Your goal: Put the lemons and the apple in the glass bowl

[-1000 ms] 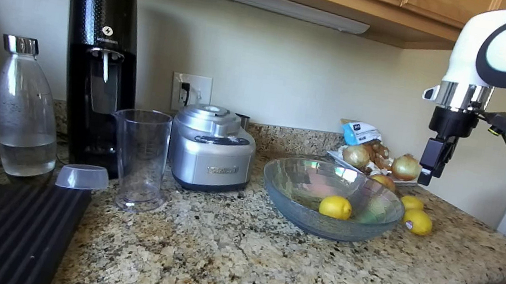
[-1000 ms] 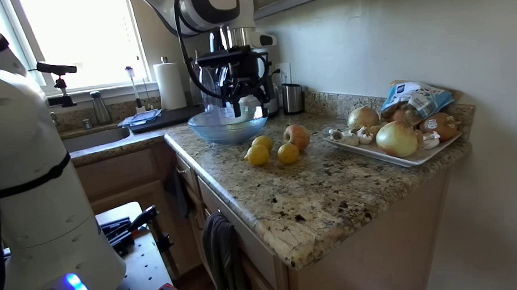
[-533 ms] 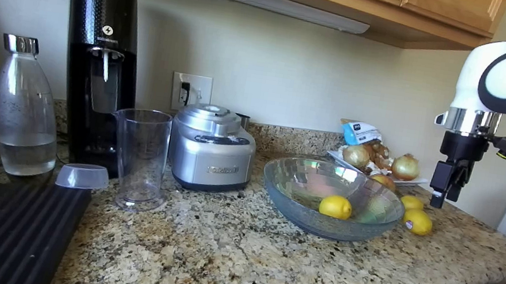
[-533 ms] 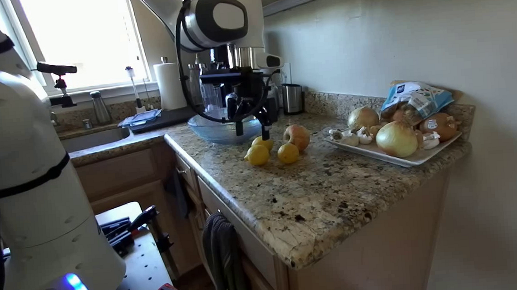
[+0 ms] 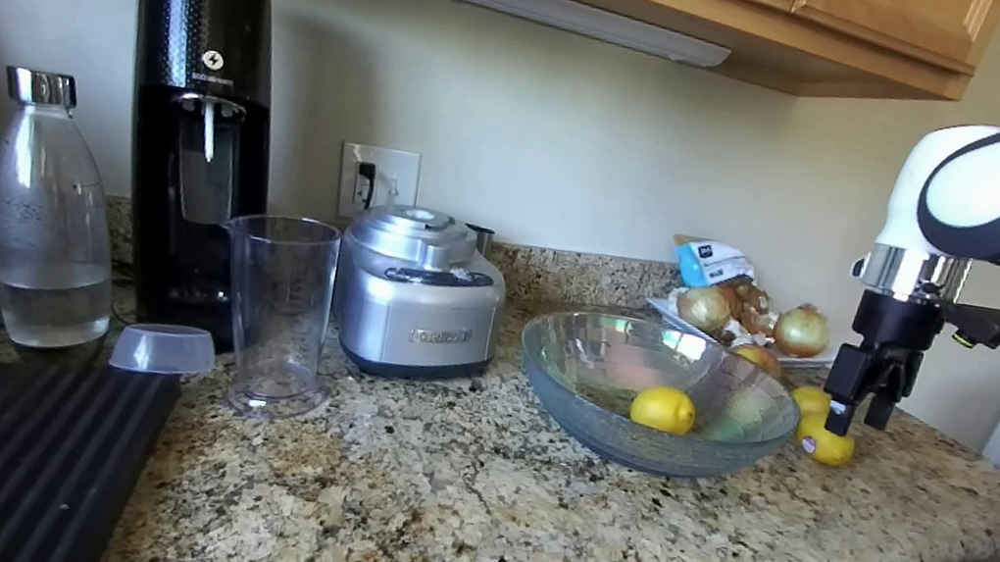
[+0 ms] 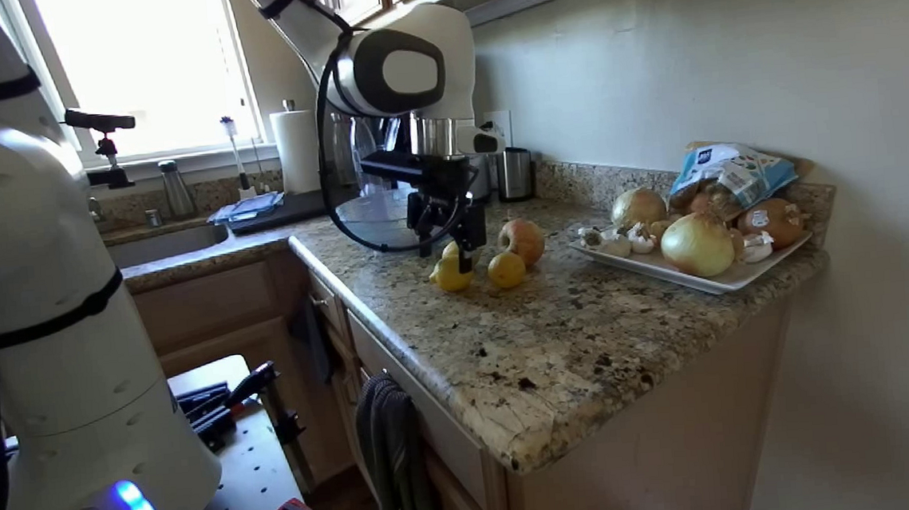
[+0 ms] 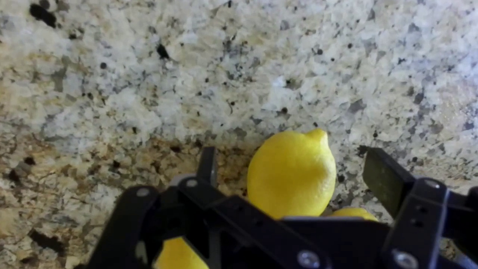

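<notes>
Bowl (image 5: 624, 446): one lemon (image 5: 663, 410) looks to be inside, so I'd count one done (an exterior view shows it over the near rim; nothing else confirms it).
Counter (image 6: 573, 351): carries the rest, grouped near the bowl: front lemon (image 6: 447, 275), wall-side lemon (image 6: 507, 271), back lemon (image 6: 449, 250), that last mostly hidden by the jaws in an exterior view.
Apple (image 6: 523, 240): left too; on the counter near the wall-side lemon, can't tell if touching.
Jaws: spread wide, pointing down, nothing gripped.
Front lemon: lying on the counter; best read, it's the one between the jaws in the wrist view, bare counter showing on both sides, so no contact. Jaw tip overlaps it in both exterior views; can't tell if the tips are low enough to close on its middle.
Other two lemons: outside the grip; wrist view shows bits of yellow behind the linkage, can't tell which is which.
</notes>
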Robot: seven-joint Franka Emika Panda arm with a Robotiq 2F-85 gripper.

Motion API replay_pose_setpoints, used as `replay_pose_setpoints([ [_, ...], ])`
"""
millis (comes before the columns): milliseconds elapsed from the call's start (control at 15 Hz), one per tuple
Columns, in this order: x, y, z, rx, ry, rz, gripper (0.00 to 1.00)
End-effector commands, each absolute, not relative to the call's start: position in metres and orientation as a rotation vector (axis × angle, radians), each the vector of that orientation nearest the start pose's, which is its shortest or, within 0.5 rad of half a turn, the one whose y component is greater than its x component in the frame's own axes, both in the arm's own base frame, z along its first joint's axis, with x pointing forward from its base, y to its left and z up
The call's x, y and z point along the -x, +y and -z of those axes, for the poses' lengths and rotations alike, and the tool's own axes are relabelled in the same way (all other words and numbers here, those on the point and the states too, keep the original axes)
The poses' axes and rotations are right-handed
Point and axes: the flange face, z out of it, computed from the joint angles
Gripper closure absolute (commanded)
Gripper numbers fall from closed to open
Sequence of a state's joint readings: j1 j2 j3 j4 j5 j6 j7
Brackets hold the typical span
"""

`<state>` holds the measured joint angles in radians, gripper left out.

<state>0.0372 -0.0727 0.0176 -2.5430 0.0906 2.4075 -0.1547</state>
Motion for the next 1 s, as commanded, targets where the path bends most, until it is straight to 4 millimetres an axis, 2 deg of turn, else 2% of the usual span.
replay_pose_setpoints([
  [0,-0.441,0.027,-0.28,3.053,-0.087,-0.048,0.0],
  [533,-0.444,0.026,-0.264,3.036,-0.032,0.02,0.0],
  [600,-0.444,0.025,-0.263,3.037,-0.037,0.028,0.25],
  [667,-0.444,0.025,-0.262,3.034,-0.038,0.036,0.26],
  [933,-0.44,0.028,-0.261,3.031,-0.05,0.029,0.53],
])
